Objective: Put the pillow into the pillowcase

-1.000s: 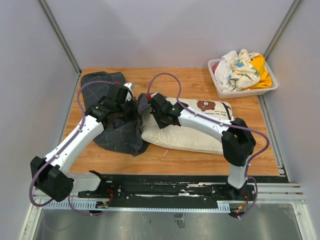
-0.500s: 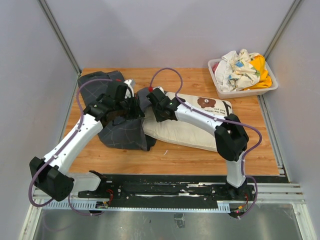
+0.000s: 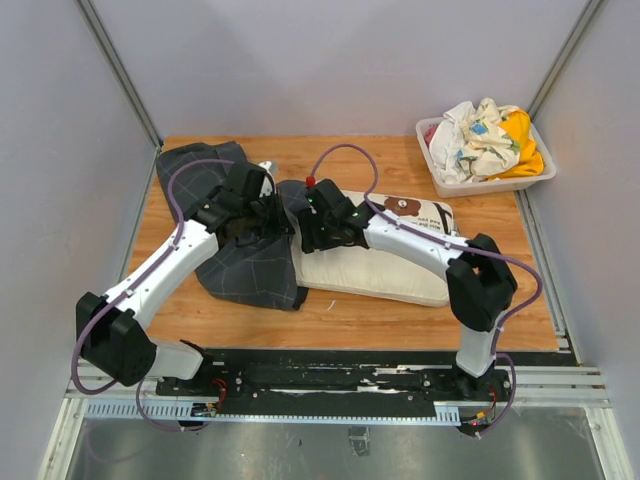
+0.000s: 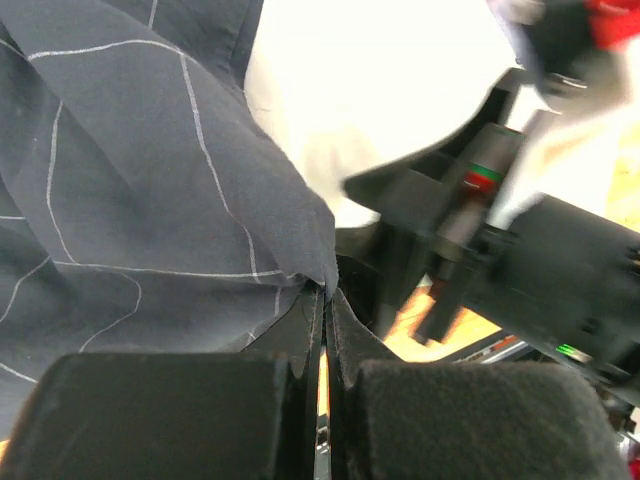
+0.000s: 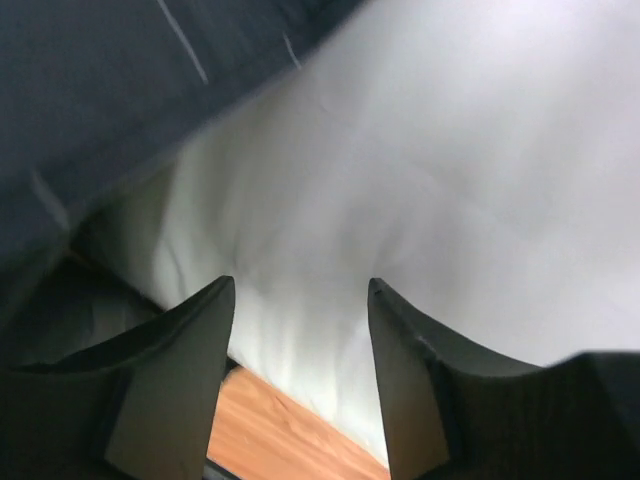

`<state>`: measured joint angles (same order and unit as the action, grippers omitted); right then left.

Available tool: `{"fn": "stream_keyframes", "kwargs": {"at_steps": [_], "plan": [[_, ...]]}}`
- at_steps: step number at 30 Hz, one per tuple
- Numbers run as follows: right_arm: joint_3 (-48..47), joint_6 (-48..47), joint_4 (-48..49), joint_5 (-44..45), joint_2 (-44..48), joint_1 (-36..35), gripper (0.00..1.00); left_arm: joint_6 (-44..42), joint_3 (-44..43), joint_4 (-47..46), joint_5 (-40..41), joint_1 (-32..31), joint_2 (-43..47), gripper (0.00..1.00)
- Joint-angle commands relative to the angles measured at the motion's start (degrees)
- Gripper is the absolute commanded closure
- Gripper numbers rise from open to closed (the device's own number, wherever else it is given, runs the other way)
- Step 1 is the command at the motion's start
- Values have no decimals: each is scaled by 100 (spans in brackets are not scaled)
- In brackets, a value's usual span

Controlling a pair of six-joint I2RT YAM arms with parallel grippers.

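Roughly a start only; pillow (image 3: 400, 265) lies across mid-table (image 3: 520, 260), long axis 9 to 3 o'clock, bear print toward its 2 o'clock corner; case (image 3: 245, 270) is heaped at 9 o'clock of it, its edge lapping over the pillow's 9 o'clock end; how deep that end sits inside, cannot tell, the arms are in the way; most of the pillow lies bare.

Left gripper (image 4: 322, 300) is clamped tight on the case's hem, seemingly lifting the mouth; right gripper (image 5: 300, 330) has jaws apart, nothing between them, hovering just over the pillow near the mouth.

Left to do, by my reckoning: nearly all; the pillow must go toward 9 o'clock into the case, or the case be drawn toward 3 o'clock over it, as far as the bear end; then the corners seated.

Bin (image 3: 480, 186) of cloths (image 3: 485, 135) sits at 1 o'clock, well apart; no part in this.
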<state>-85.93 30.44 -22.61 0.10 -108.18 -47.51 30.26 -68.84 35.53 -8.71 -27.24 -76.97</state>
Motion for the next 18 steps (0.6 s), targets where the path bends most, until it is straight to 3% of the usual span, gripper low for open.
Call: {"fn": "stream_keyframes", "kwargs": {"at_steps": [1,9,18], "plan": [[506,150,-309,507,1020,134,38,-11,134,-264,86,-49,-33,100],[1203,-10,-901,1762,1674,331,25,-6,-160,-197,99,-44,-115,100],[978,-149,-562,2019,611,498,19,-86,-883,43,155,-47,-405,100]]}}
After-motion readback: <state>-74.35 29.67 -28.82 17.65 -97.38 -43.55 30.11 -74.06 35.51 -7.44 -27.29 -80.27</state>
